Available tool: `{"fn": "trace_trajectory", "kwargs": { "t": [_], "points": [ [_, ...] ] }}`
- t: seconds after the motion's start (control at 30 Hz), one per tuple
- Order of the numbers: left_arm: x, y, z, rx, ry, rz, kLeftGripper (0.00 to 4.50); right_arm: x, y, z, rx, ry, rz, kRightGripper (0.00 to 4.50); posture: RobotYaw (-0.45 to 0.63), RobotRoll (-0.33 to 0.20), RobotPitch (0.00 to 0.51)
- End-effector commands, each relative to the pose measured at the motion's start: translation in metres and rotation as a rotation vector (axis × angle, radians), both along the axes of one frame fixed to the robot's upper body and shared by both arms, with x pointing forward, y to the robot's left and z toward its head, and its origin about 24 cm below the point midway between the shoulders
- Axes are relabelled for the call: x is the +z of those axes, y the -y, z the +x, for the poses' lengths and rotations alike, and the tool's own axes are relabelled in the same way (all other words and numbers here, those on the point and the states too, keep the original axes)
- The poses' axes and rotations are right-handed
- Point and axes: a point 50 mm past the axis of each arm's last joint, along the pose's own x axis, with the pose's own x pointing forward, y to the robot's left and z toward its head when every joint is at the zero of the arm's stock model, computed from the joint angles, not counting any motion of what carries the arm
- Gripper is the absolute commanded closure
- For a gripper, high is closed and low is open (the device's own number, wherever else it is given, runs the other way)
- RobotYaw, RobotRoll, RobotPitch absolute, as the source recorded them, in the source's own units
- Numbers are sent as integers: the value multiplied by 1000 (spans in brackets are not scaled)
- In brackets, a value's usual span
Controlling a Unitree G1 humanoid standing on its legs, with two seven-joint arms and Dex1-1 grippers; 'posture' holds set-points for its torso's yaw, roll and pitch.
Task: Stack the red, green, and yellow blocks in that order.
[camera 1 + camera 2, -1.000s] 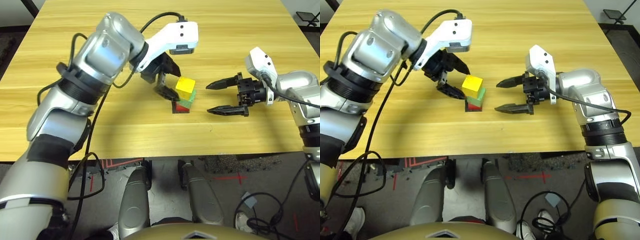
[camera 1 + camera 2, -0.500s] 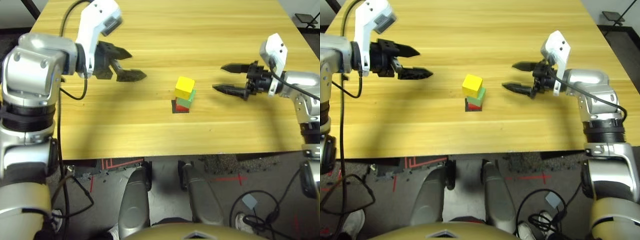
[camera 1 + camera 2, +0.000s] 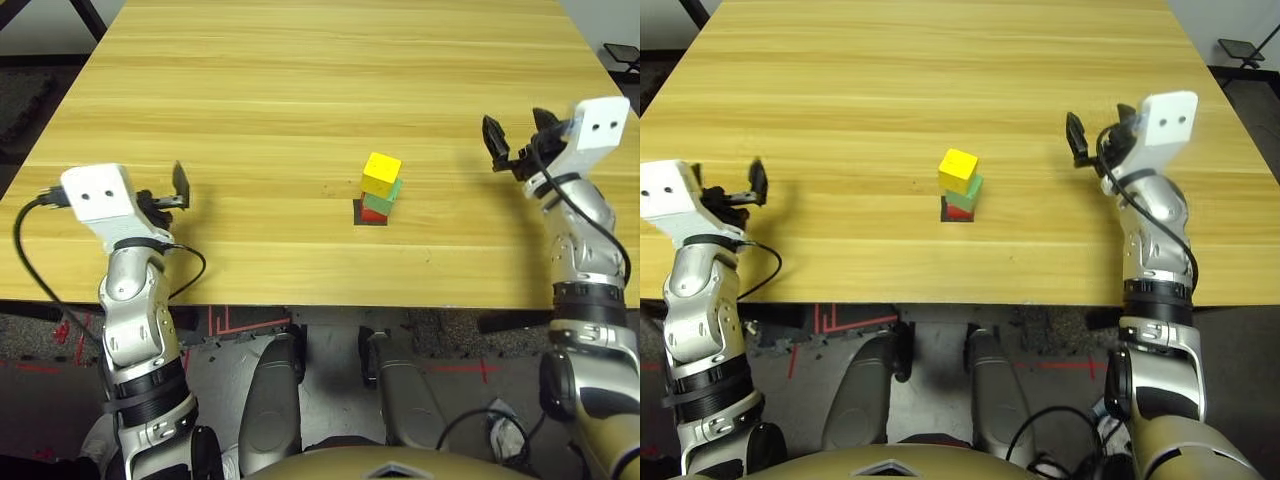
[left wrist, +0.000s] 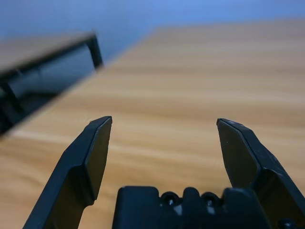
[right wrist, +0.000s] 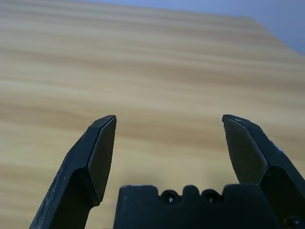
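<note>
The three blocks stand as one small tower near the table's middle: the red block (image 3: 371,213) at the bottom on a flat black patch, the green block (image 3: 381,200) on it, and the yellow block (image 3: 382,171) on top, turned slightly askew. My left gripper (image 3: 172,192) hangs open over the table's left front part, far from the tower. Well to the tower's right, my right gripper (image 3: 518,136) is open too. Both wrist views show wide-spread fingers (image 4: 93,152) (image 5: 95,152) with only bare wood between them.
The wooden table (image 3: 300,80) stretches wide behind and around the tower. Its front edge runs well below both grippers. A dark piece of furniture (image 4: 47,62) stands beyond the table's edge in the left wrist view.
Both arms have drawn back from the tower, the left far out to the left front, the right out to the right. The tower stands as before. The camera view shifted slightly.
</note>
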Motion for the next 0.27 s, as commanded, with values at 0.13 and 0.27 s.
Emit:
{"fn": "trace_trajectory", "kwargs": {
  "t": [0.13,0.27],
  "points": [
    [-11,-4,1,2,24,52,22,-19,5,-9,-26,-21,31,0,-82,-139,280],
    [-11,1,4,-43,37,59,22,-17,7,-11,-39,-12,34,0,-108,-142,278]
  ]
}}
